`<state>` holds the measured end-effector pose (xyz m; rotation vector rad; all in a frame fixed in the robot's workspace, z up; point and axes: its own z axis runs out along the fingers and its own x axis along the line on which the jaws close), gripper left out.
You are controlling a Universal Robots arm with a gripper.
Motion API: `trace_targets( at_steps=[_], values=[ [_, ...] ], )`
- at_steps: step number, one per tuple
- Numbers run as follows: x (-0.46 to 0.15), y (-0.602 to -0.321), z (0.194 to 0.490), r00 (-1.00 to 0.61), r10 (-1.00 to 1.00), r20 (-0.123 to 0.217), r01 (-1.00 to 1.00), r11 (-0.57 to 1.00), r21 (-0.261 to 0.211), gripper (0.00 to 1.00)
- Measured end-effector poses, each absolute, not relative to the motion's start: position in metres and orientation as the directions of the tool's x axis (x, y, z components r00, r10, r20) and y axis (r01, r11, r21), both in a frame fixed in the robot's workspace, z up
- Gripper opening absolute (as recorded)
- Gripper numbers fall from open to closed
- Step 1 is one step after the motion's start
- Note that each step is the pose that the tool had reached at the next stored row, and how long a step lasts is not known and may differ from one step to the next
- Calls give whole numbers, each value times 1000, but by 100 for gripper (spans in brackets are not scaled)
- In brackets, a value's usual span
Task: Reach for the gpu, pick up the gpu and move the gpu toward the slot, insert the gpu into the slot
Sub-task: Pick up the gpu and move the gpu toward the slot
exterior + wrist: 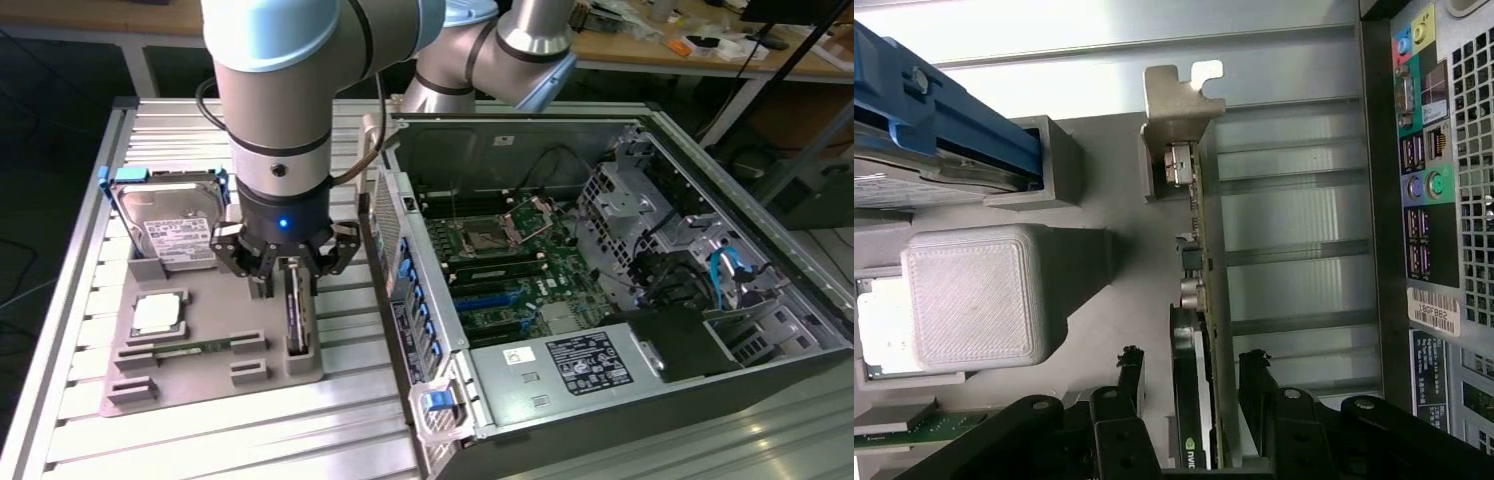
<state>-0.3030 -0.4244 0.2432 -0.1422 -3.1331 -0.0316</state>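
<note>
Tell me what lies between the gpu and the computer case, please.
A bare strip of the slatted metal table lies between the gpu and the computer case; the wrist view shows this plainly.

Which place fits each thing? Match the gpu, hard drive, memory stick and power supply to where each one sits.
Things:
1 gpu
2 hard drive
3 memory stick
4 power supply

Places:
A standing on edge in the grey holder
B inside the computer case
C on edge, straddled by the open hand
D upright in a blue caddy

Pairs: 1-C; 2-D; 3-A; 4-B
</note>
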Motion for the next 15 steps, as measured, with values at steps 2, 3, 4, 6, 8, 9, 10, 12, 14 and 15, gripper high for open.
trace_targets(
  at_steps=[2, 3, 4, 6, 8, 9, 10, 12, 14, 15],
  values=[
    [-303, -424, 243, -996, 91, 6, 91, 996, 20, 51],
    [-303, -424, 243, -996, 90, 6, 91, 996, 20, 51],
    [-303, -424, 243, -996, 91, 6, 91, 996, 20, 50],
    [-303, -424, 243, -996, 90, 6, 91, 996, 20, 43],
    [-303, -424, 243, -996, 90, 6, 91, 996, 20, 36],
    [-303, -424, 243, -996, 90, 6, 91, 996, 20, 31],
    [-303, -424, 243, -996, 91, 6, 91, 996, 20, 27],
    [-303, -424, 243, -996, 91, 6, 91, 996, 20, 27],
    [-303, -424, 243, -996, 91, 6, 91, 996, 20, 27],
    [-303, -424, 243, -996, 91, 6, 91, 996, 20, 27]
  ],
)
